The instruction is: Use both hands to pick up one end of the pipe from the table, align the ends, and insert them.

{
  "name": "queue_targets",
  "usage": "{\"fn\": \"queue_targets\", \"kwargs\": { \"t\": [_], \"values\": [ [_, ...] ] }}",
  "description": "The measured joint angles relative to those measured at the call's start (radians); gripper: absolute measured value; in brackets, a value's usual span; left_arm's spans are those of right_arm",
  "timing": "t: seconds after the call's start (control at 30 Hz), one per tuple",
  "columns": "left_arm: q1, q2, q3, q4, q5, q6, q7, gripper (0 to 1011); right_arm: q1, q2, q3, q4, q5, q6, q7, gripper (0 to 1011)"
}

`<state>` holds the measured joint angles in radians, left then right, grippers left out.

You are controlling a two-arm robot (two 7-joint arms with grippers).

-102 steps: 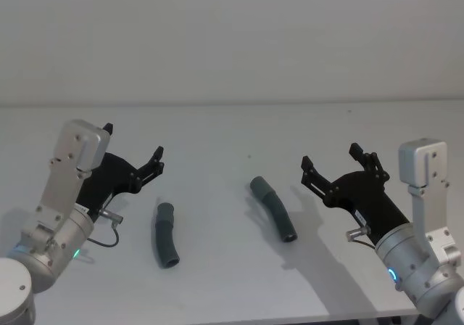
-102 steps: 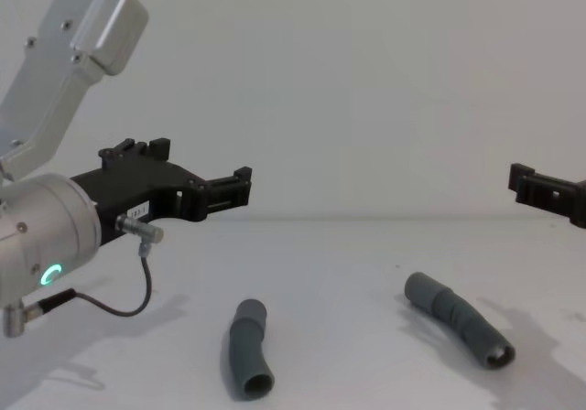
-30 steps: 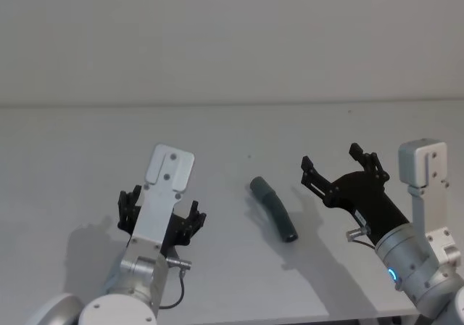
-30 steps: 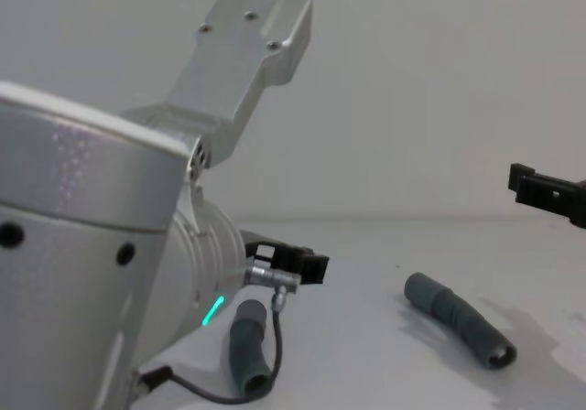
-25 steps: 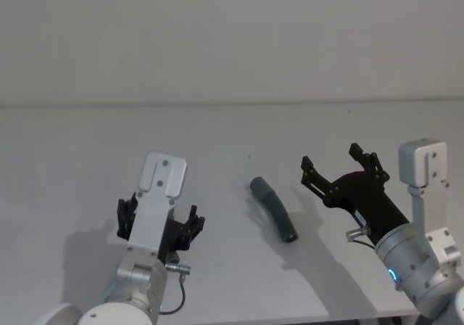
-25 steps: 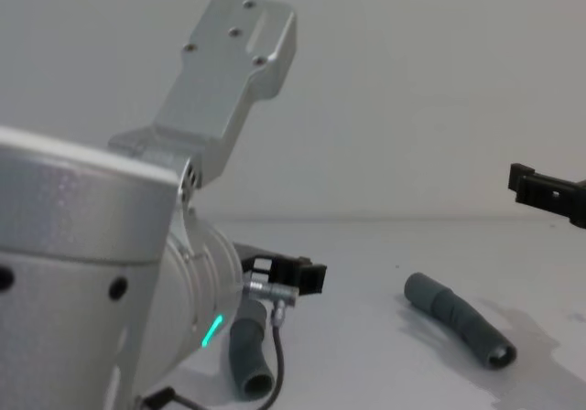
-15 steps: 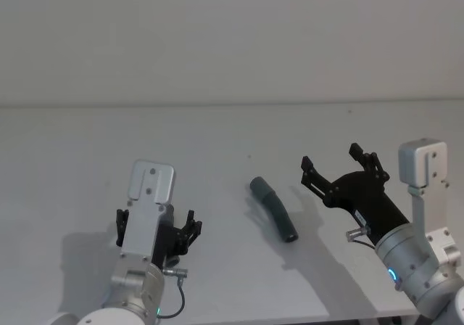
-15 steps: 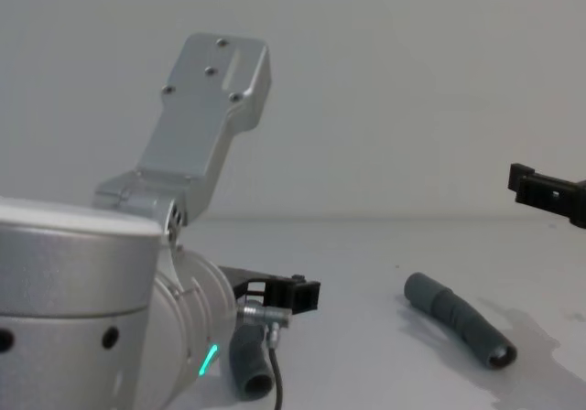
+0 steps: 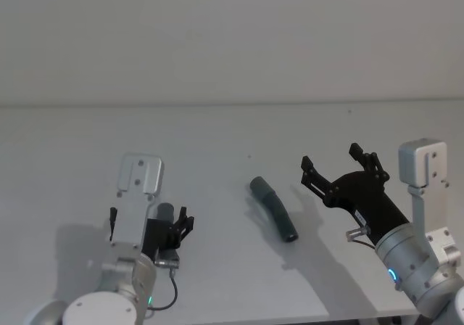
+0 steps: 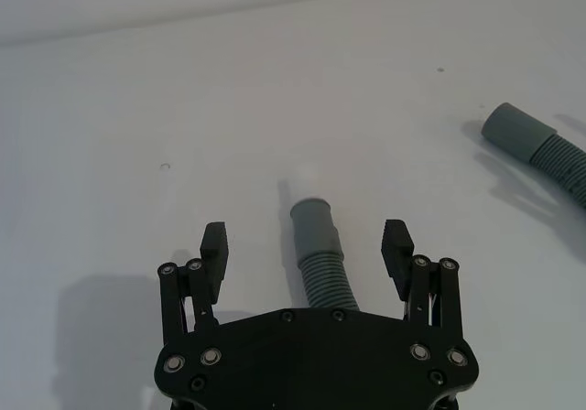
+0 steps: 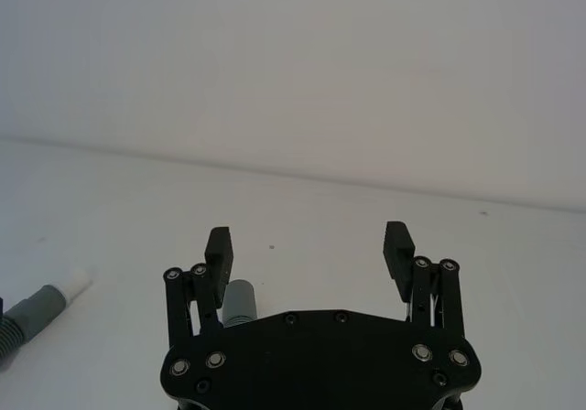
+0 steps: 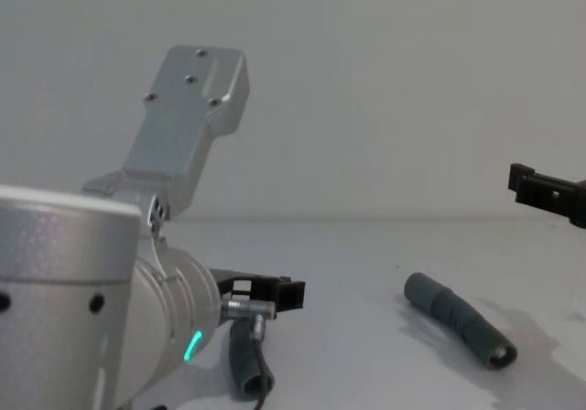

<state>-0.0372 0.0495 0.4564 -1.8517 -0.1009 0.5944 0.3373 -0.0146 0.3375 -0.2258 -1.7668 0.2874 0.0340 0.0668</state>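
The desk (image 9: 217, 136) is a plain, matt, off-white surface that ends at a bare, light wall (image 9: 232, 35). The longer pipe piece (image 9: 274, 209) lies flat near the middle of the desk, with its ribbed section between its two ends. The short pipe piece (image 10: 316, 245) lies flat well to the robot's left of the longer pipe piece, and its white tip (image 10: 305, 174) points away from the robot. The left gripper (image 10: 305, 238) is low over the short pipe piece. Its fingers (image 10: 213, 241) are spread wide, one on each side of the short piece, and a visible gap on both sides shows that they are not touching it. The right gripper (image 9: 330, 158) hangs above the desk on the robot's right of the longer pipe piece and apart from it. Its fingers are also spread wide and hold nothing.
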Motion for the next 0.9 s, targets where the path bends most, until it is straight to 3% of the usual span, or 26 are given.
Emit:
{"fn": "queue_targets", "kwargs": {
  "t": [0.57,0.9],
  "values": [
    [-0.063,-0.03,-0.039,0.039,-0.032,0.121,-0.039,1001,0.0,0.0,0.0,0.0,0.0,0.0,0.0,1003],
    [-0.087,-0.049,-0.05,0.089,-0.045,0.126,-0.062,1001,0.0,0.0,0.0,0.0,0.0,0.0,0.0,1003]
  ]
}}
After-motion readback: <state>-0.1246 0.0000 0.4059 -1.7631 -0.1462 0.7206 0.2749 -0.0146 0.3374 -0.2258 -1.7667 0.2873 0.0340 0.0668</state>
